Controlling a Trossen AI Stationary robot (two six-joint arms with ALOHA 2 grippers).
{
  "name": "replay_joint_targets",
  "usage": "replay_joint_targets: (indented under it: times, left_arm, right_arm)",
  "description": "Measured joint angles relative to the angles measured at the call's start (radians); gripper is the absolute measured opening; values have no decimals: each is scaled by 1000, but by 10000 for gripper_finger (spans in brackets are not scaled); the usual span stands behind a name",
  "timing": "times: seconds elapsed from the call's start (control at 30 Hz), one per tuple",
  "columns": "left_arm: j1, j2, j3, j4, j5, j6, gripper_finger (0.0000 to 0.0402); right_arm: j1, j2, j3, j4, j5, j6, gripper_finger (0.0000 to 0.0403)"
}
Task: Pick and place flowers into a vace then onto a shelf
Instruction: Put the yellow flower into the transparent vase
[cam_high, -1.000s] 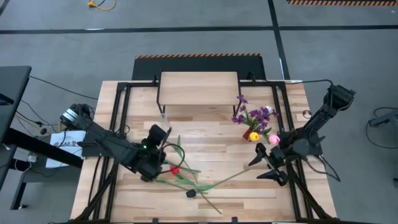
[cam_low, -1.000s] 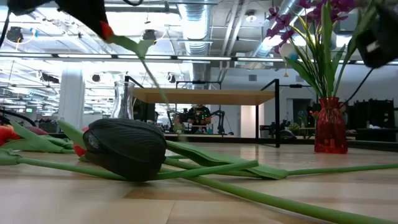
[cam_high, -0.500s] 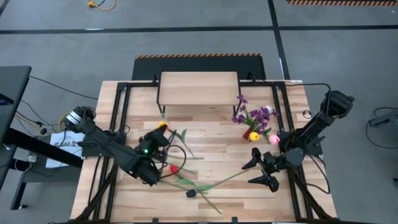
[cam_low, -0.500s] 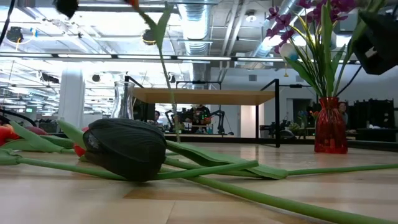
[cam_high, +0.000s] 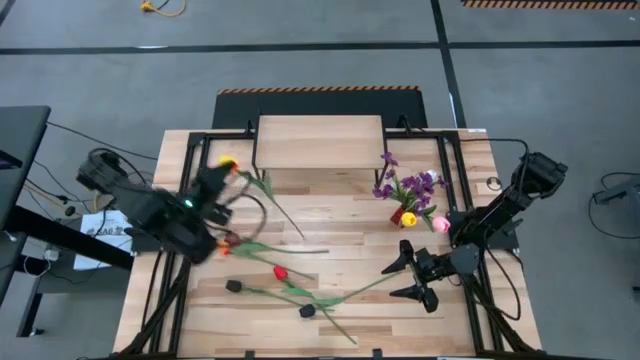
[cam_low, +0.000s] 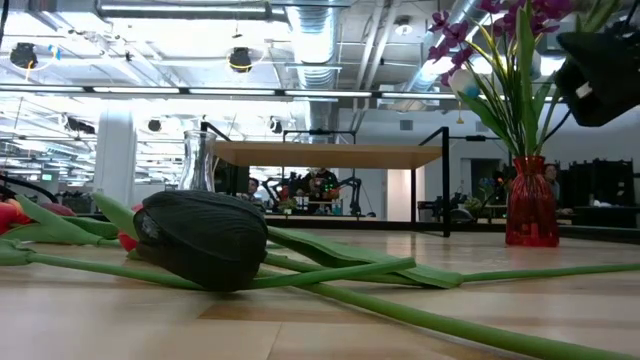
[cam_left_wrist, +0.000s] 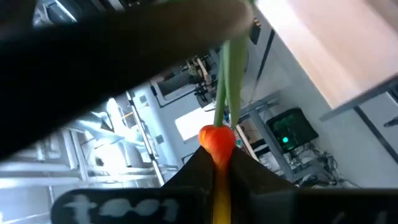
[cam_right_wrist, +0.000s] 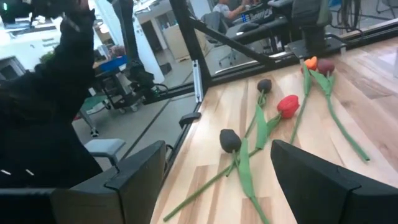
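My left gripper (cam_high: 216, 178) is raised over the table's left side, shut on a yellow-orange flower (cam_high: 229, 163) whose green stem (cam_high: 275, 205) slants out toward the table's middle. Several more flowers lie flat on the boards: a red one (cam_high: 280, 272), two black ones (cam_high: 307, 311) (cam_high: 233, 286) and a dark one (cam_high: 222, 247). The red vase (cam_high: 406, 216), with purple sprigs and other flowers standing in it, is right of centre. The light-wood shelf (cam_high: 320, 141) stands at the far edge. My right gripper (cam_high: 404, 279) hovers open, low, near the lying stems. My left gripper pinches the flower's head (cam_left_wrist: 217, 140) between its two fingers (cam_left_wrist: 249, 177). The orange end, where the stem joins, pokes out past the fingertips. The stem (cam_left_wrist: 227, 74) runs on beyond the fingers, and the flower is lifted clear of the table.
A clear glass vase (cam_low: 198, 160) stands by the shelf's left legs. The black flower head (cam_low: 205, 240) lies close to the low camera, with stems crossing behind it. Black frame rails run along both table sides (cam_high: 190, 190). Bare boards lie between shelf and flowers.
My left gripper has risen and swung toward the table's far left while turning, staying shut. The yellow-orange flower went with it, off the pile and clear of the table. My right gripper has slid a little toward the lying flowers and stays open.
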Motion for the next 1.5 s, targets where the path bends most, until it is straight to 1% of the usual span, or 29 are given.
replay_joint_targets:
  times: [0.13,0.27,0.43,0.63,0.73,0.9,1.1,1.4,1.5]
  left_arm:
    - [9,-117,-2,0,2,60,0]
    - [44,-204,-3,0,12,129,0]
    - [141,-289,-4,0,33,163,0]
    - [244,-359,-4,0,72,209,0]
    - [287,-382,-14,2,98,242,0]
    - [330,-389,-77,0,156,319,0]
    - [336,-390,-114,0,147,334,0]
    - [336,-389,-115,1,125,336,0]
    - [354,-390,-115,1,124,337,0]
  right_arm:
    - [-15,11,4,0,0,0,286]
    - [-18,11,4,0,0,0,286]
    - [-18,11,4,0,0,6,286]
    - [-18,11,4,0,-1,18,286]
    - [-18,11,4,0,-1,19,286]
    - [-18,11,4,0,-1,19,286]
    - [-18,11,4,0,-1,19,286]
    - [-18,11,4,0,-2,19,286]
    - [-18,11,4,0,-2,19,286]
